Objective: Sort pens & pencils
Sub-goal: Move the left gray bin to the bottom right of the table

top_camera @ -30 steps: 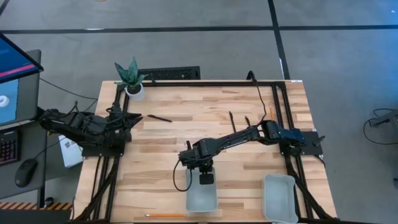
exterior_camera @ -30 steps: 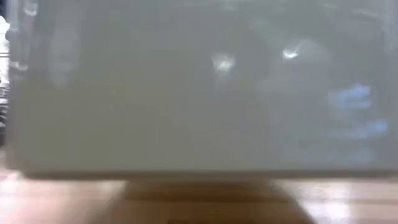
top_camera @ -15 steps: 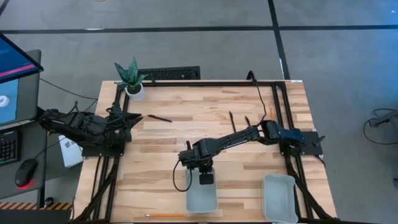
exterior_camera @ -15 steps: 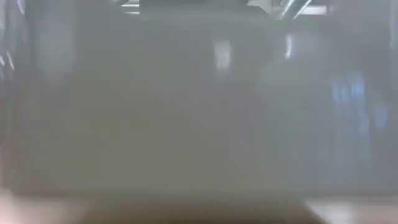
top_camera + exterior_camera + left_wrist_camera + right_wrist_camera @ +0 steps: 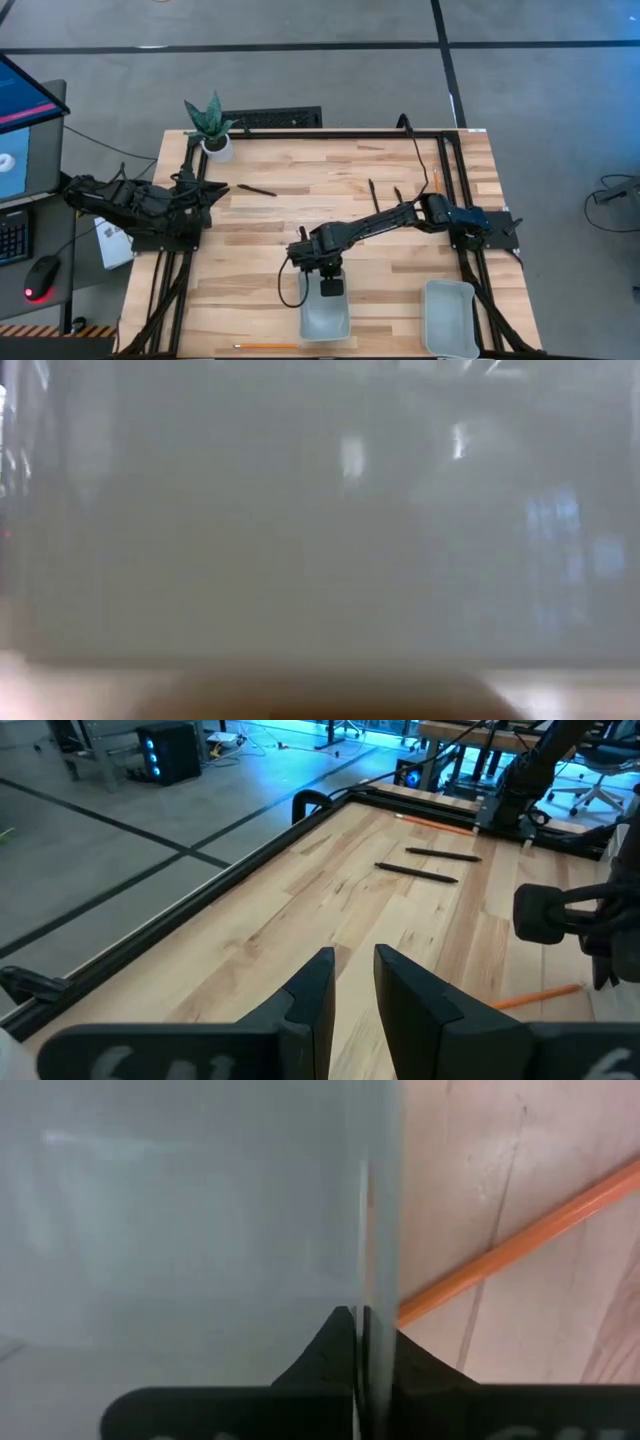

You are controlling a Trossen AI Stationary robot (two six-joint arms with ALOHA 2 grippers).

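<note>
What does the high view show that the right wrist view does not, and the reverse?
Only the high view: three black pens, a second tray, the plant, and the left gripper waiting at the table's left edge. Only the right wrist view: the right gripper closed on the near tray's wall. Both: that tray and an orange pencil beside it.

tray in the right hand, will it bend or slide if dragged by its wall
The tray looks thin and translucent, so probably light, flexing slightly where the right hand pinches its wall. On the smooth wooden table it should slide easily, perhaps pivoting about that single grip and nudging the pencil beside it.
</note>
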